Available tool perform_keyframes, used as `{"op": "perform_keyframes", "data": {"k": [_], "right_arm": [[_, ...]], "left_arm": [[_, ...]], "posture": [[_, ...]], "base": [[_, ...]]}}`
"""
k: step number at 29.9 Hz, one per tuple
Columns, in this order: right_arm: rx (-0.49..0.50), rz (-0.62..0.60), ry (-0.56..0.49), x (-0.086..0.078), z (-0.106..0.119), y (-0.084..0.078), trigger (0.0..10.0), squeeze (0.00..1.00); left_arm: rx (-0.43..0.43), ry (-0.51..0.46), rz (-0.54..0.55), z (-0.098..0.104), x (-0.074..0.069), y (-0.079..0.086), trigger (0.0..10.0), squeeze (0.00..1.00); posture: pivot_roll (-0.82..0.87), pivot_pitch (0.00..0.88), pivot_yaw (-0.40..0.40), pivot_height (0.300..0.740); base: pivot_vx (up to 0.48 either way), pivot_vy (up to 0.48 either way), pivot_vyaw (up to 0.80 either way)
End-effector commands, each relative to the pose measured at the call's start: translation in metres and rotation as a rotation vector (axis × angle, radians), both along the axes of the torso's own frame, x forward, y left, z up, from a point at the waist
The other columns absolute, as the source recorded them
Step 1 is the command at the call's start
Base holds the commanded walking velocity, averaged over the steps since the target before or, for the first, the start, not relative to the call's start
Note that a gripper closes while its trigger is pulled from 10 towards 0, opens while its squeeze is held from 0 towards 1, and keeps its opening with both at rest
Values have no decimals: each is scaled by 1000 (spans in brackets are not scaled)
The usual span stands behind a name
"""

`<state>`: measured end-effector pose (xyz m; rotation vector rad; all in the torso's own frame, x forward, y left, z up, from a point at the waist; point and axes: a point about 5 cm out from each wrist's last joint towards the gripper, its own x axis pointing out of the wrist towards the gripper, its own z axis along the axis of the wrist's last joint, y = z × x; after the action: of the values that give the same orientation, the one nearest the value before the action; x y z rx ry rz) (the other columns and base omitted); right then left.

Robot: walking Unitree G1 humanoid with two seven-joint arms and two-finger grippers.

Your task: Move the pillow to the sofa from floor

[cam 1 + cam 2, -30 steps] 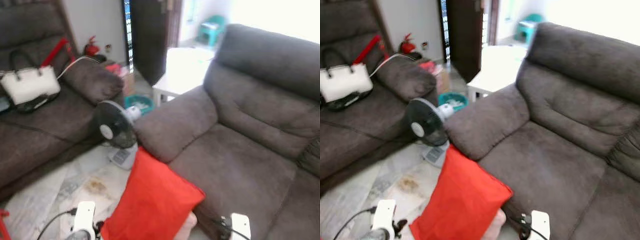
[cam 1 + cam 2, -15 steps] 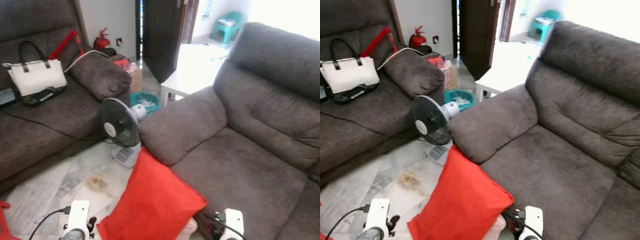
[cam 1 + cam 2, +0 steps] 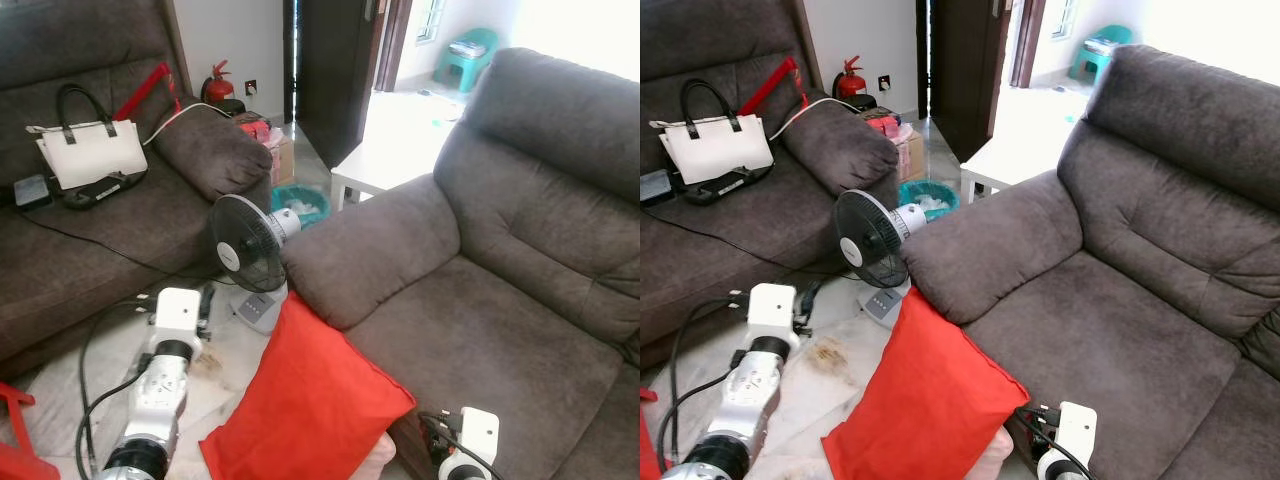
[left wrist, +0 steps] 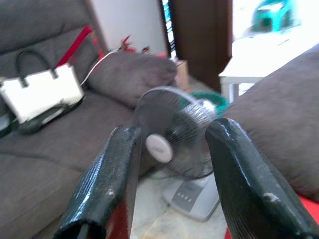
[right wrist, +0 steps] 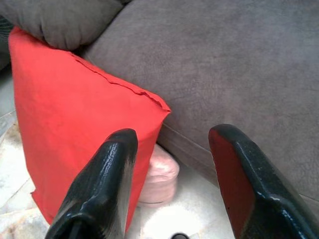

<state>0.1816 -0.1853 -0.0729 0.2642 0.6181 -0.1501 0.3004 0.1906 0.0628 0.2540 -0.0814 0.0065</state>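
The red pillow (image 3: pixel 305 405) stands on the floor (image 3: pixel 110 345), leaning against the sofa (image 3: pixel 480 330); the left gripper (image 4: pixel 169 179) and right gripper (image 5: pixel 172 179) are both spread, holding nothing; best close in from each side and grip evenly before lifting.

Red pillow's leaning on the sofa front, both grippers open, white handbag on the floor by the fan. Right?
Not quite: the white handbag sits on the other sofa's seat, as the left eye view shows. The rest holds: red pillow against the sofa, left gripper and right gripper open.
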Motion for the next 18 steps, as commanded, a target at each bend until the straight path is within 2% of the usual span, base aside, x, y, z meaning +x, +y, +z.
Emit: {"op": "perform_keyframes", "data": {"k": [1, 3, 6, 8, 9, 10, 18], "right_arm": [[0, -11, -16, 0, 1, -2, 10000, 0], [-5, -5, -24, -2, 1, -3, 10000, 0], [-4, -2, -37, -5, 1, -5, 10000, 0], [-77, 7, -339, 33, 41, -14, 10000, 0], [-101, 15, -447, 43, 58, -15, 10000, 0], [-113, 21, -507, 48, 68, -16, 10000, 0], [-169, 37, -539, 56, 82, -30, 10000, 0]], "left_arm": [[30, -35, -42, 5, -2, -6, 10000, 0], [54, -73, -76, 10, -8, -13, 10000, 0], [37, -112, -58, 17, -16, -13, 10000, 0], [34, -127, -57, 21, -21, -14, 10000, 0], [32, -133, -62, 23, -23, -15, 10000, 0], [30, -137, -66, 24, -24, -16, 10000, 0], [2, -125, -137, 25, -37, -50, 10000, 0]], "posture": [[118, 0, -71, 740], [117, 0, -78, 740], [118, 0, -86, 740], [121, 0, -92, 740], [123, 0, -95, 740], [123, 0, -95, 740], [87, 0, -95, 740]], "base": [[0, 0, 0], [0, 0, 0], [0, 0, 0], [0, 0, 0], [0, 0, 0], [0, 0, 0], [0, 0, 0]]}}
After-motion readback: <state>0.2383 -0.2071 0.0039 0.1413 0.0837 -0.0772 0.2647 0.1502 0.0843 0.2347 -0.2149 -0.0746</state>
